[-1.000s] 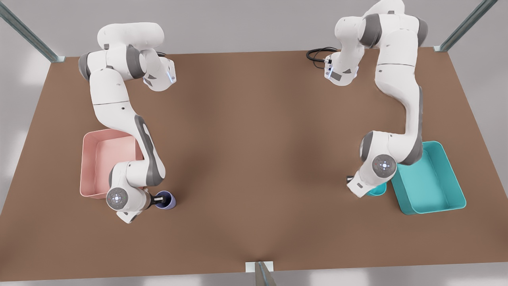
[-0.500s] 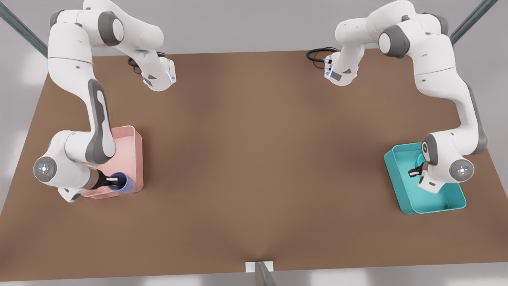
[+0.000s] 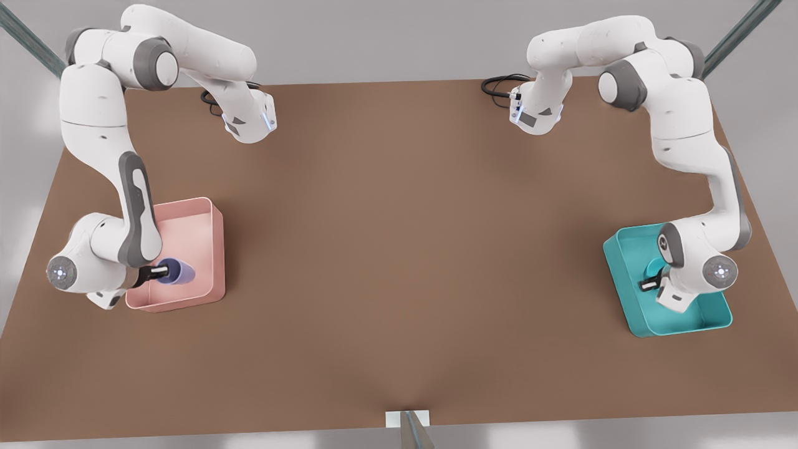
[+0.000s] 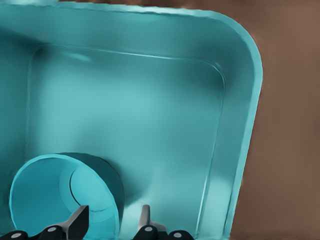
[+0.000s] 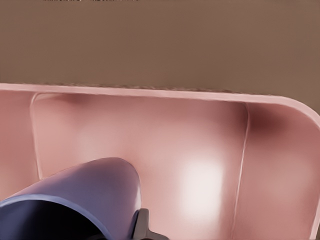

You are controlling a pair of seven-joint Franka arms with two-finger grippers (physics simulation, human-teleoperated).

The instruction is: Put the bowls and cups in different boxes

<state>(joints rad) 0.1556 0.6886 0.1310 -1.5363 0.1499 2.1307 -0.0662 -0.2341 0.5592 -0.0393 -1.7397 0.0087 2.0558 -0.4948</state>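
Observation:
The lavender cup point(image 3: 179, 273) hangs on its side over the pale pink box point(image 3: 215, 249) at the front view's left. My right gripper point(image 3: 163, 272) is shut on the cup's rim. In the right wrist view the cup point(image 5: 85, 190) is close up over the pink box's floor point(image 5: 190, 140), with one finger point(image 5: 142, 226) against its outer wall. At the front view's right my left gripper point(image 3: 648, 285) reaches down into the teal box point(image 3: 623, 293), open at the small teal bowl point(image 3: 654, 267). Its fingers point(image 4: 80, 220) straddle the wall of the tilted bowl point(image 4: 55, 195), low over the teal box's floor point(image 4: 150, 115).
Both boxes stand on a brown table point(image 3: 399, 249), one near each side edge. The arm bases point(image 3: 249, 121) and a black cable point(image 3: 499, 84) sit along the far edge. A metal post point(image 3: 408, 430) rises at the front edge.
One second ago the cup and bowl were beside their boxes on the table. Each arm has carried its object over its box; since half a second ago both have moved further in.

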